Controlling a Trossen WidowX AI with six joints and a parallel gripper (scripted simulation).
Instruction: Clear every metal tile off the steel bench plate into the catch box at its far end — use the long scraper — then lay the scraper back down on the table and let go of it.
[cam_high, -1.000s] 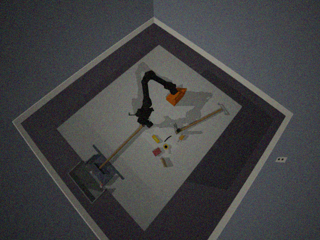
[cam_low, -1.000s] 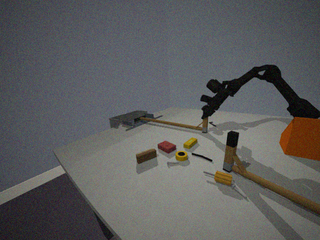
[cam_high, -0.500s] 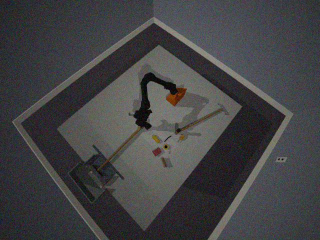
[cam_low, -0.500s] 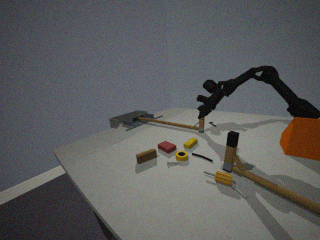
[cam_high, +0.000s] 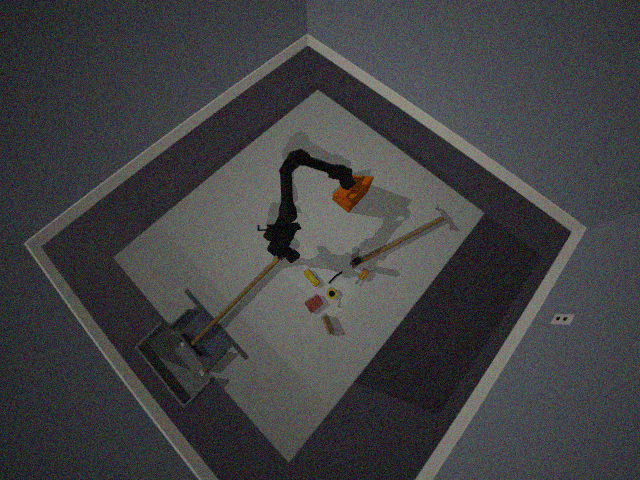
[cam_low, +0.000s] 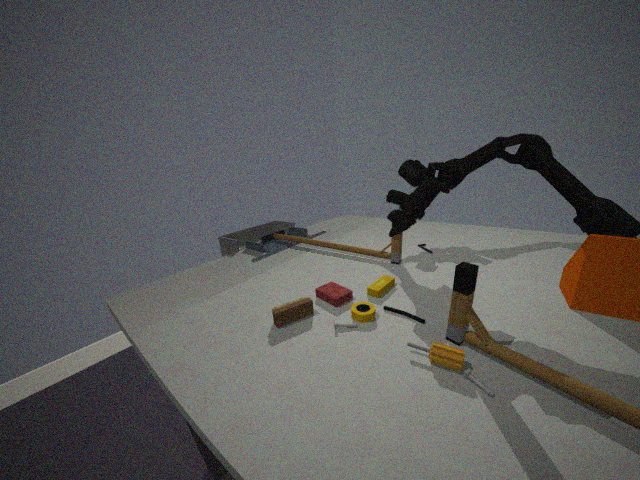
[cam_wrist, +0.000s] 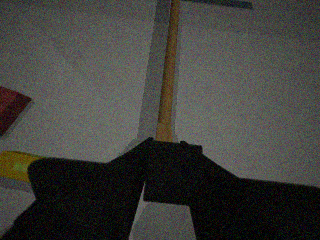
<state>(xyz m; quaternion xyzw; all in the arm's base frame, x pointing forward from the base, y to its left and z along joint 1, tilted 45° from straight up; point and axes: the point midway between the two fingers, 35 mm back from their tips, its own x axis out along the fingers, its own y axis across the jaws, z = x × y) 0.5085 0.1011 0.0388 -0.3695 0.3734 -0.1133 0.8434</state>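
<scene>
My gripper (cam_high: 280, 256) (cam_low: 397, 233) (cam_wrist: 166, 143) is shut on the upright grip of the long scraper. The scraper's wooden shaft (cam_high: 237, 299) (cam_low: 336, 246) (cam_wrist: 169, 85) runs from the foot of that grip to the steel bench plate (cam_high: 219, 341). Its far end is over the plate's far part, close to the catch box (cam_high: 165, 373) (cam_low: 232, 245). A pale strip (cam_high: 192, 356) shows there, between plate and box. The scraper's blade is hard to make out. I cannot make out single metal tiles on the plate or in the box; the view there is dark and small.
A second wooden-handled tool (cam_high: 403, 241) (cam_low: 558, 377) lies right of the arm. A yellow block (cam_high: 311, 277) (cam_low: 381, 286) (cam_wrist: 15, 166), red block (cam_high: 313, 303) (cam_low: 333, 293) (cam_wrist: 10, 107), tape roll, brown block (cam_high: 328, 324) (cam_low: 293, 312) and other small items lie between. The orange block (cam_high: 351, 195) (cam_low: 602, 279) is the arm's base.
</scene>
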